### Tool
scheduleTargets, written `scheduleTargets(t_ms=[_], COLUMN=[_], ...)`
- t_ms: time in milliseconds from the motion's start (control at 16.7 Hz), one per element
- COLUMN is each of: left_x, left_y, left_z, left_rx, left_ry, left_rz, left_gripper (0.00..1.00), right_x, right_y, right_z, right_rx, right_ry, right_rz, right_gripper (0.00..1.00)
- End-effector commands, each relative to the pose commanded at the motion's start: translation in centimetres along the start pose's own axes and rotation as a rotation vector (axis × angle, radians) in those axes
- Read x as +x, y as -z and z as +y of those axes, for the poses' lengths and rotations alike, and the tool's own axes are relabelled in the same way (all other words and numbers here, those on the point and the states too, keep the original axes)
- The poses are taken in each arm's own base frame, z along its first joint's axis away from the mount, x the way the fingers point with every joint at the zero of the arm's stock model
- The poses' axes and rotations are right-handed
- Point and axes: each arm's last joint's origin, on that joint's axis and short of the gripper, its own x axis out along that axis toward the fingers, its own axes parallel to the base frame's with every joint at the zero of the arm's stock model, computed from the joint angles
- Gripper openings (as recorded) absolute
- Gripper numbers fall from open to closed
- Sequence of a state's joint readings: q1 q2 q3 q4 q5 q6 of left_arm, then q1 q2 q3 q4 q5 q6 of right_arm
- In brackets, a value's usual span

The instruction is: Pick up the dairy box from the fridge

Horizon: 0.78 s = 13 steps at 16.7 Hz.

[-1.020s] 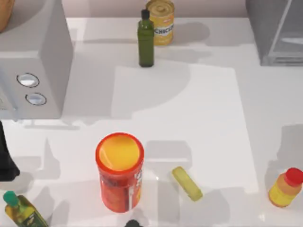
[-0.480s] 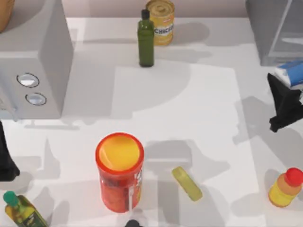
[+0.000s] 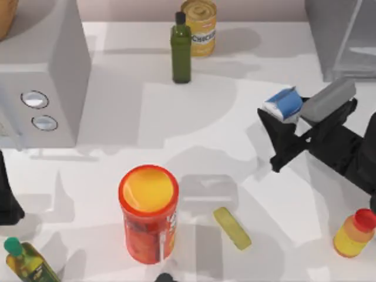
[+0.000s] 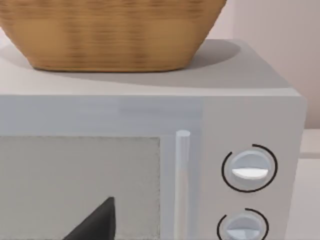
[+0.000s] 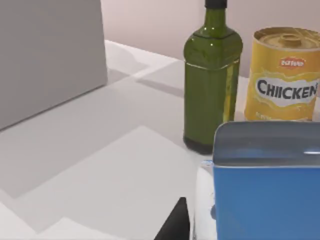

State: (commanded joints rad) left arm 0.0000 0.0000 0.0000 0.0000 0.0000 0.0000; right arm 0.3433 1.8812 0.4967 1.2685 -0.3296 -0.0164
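The right claw (image 3: 286,120) is gripping the dairy box (image 3: 284,104) and holding it above the tabletop (image 3: 235,147), out of the fridge (image 3: 341,38) that is standing at the top view's far right corner. In the right wrist view the carton (image 5: 265,185) is sitting close in front of the green bottle (image 5: 212,75) and the chicken can (image 5: 283,75). The left arm is resting parked at the left edge, facing the microwave (image 4: 150,165); I cannot tell its claw's state.
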Motion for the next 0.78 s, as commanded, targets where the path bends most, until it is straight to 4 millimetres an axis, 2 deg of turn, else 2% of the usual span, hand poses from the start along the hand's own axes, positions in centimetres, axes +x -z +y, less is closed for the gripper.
scheduleTargets(t_ms=[120, 300, 660, 780], left_x=[0.0, 0.0, 0.0, 0.0], left_y=[0.0, 0.0, 0.0, 0.0], left_z=[0.0, 0.0, 0.0, 0.0], left_rx=[0.0, 0.0, 0.0, 0.0], left_ry=[0.0, 0.0, 0.0, 0.0], left_rz=[0.0, 0.0, 0.0, 0.0], left_gripper=[1.0, 1.0, 1.0, 1.0], right_x=[1.2, 2.0, 2.0, 2.8], right_y=[1.4, 2.5, 2.6, 1.9], right_z=[0.3, 0.7, 0.6, 0.8], right_rx=[-0.006, -0.014, -0.012, -0.027], right_ry=[-0.038, -0.069, -0.066, -0.073], right_rz=[-0.005, -0.015, -0.013, -0.038], right_gripper=[0.0, 0.0, 0.0, 0.0])
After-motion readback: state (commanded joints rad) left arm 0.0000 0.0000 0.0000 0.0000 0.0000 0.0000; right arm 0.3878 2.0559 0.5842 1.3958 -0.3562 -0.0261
